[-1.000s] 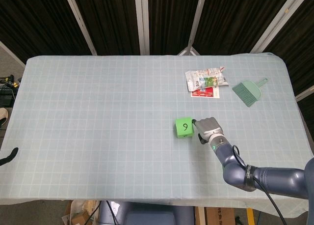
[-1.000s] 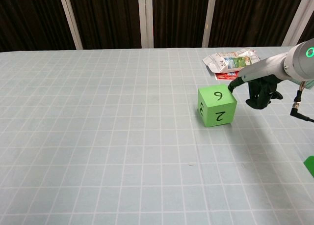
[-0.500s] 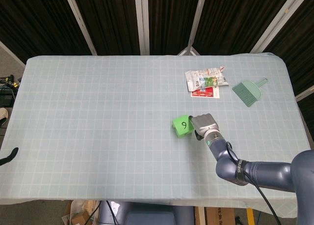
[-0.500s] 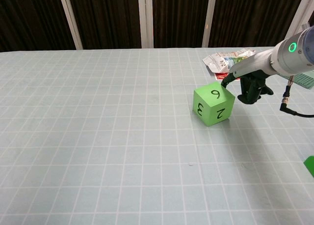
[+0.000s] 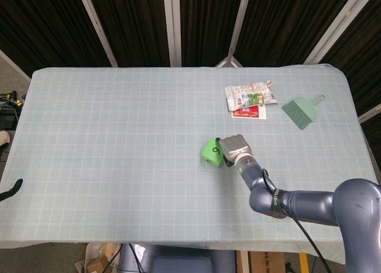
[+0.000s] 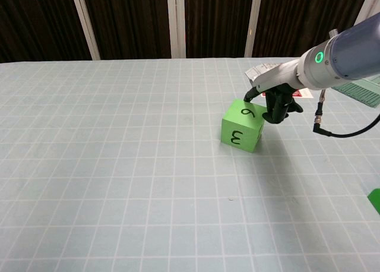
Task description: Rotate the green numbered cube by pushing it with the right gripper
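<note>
Your green cube (image 6: 242, 126) turned cornerwise, 3 facing you, your right hand (image 6: 274, 100) poking it, fingers curled, holding nothing

The cube (image 6: 241, 124) at centre right of the chest view is bright green with black handwritten digits, a 3 on its front face and a 6 or 9 on top. The surface (image 5: 119, 136) wears a pale blue-grey cloth ruled with a fine white grid. The right hand (image 6: 274, 103) has black fingers (image 6: 249, 95) and a silver-grey back; its arm (image 5: 297, 200) is dark slate blue, with a green light at the wrist. In the upper right of the head view lie a teal-green dustpan (image 5: 301, 111) and crumpled white wrappers (image 5: 250, 98) printed in red and green. Behind stand black curtains (image 5: 47, 22) and pale grey struts (image 5: 172, 22).
</note>
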`<state>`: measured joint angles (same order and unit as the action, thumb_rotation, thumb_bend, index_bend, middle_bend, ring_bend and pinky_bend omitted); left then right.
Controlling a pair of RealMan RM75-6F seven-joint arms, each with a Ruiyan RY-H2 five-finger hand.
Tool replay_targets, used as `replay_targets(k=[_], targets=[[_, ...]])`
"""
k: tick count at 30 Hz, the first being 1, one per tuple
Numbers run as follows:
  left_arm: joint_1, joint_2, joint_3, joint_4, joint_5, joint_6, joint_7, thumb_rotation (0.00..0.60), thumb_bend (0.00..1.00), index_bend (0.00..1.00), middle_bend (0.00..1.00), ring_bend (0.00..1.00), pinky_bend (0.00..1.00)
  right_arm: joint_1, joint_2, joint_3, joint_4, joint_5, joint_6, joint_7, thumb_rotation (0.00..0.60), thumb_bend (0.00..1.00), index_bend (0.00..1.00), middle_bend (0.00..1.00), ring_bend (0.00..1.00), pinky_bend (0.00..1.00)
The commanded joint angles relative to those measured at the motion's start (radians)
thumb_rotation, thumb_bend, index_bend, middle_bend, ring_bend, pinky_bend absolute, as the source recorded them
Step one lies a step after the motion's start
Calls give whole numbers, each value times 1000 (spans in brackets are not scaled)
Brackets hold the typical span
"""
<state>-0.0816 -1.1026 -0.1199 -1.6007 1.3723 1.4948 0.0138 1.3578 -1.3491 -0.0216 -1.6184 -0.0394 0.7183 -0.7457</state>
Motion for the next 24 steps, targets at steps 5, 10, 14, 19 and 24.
replay_targets(k=[5, 10, 14, 19, 24], targets=[[-2, 0, -1, 2, -3, -5, 0, 600, 335, 110, 0, 0, 81, 20, -31, 16, 3, -38, 23, 16, 600, 675, 161, 820, 783, 674], [-3, 1, -1, 2, -5, -7, -3, 600, 335, 110, 0, 0, 82, 34, -40, 20, -11, -45, 35, 17, 600, 675, 161, 820, 783, 674], [-2, 2, 0, 1, -3, -6, -4, 600, 335, 110, 0, 0, 82, 52, -45, 16, -22, -36, 45, 8, 600, 675, 161, 820, 783, 674], [-3, 2, 1, 1, -3, -8, -1, 600, 335, 110, 0, 0, 81, 71, -50, 22, -28, -29, 64, 1, 600, 675, 161, 820, 783, 674], [-2, 3, 0, 0, -7, -8, -1, 600, 335, 110, 0, 0, 82, 87, -47, 19, -25, -7, 89, -14, 600, 675, 161, 820, 783, 674]])
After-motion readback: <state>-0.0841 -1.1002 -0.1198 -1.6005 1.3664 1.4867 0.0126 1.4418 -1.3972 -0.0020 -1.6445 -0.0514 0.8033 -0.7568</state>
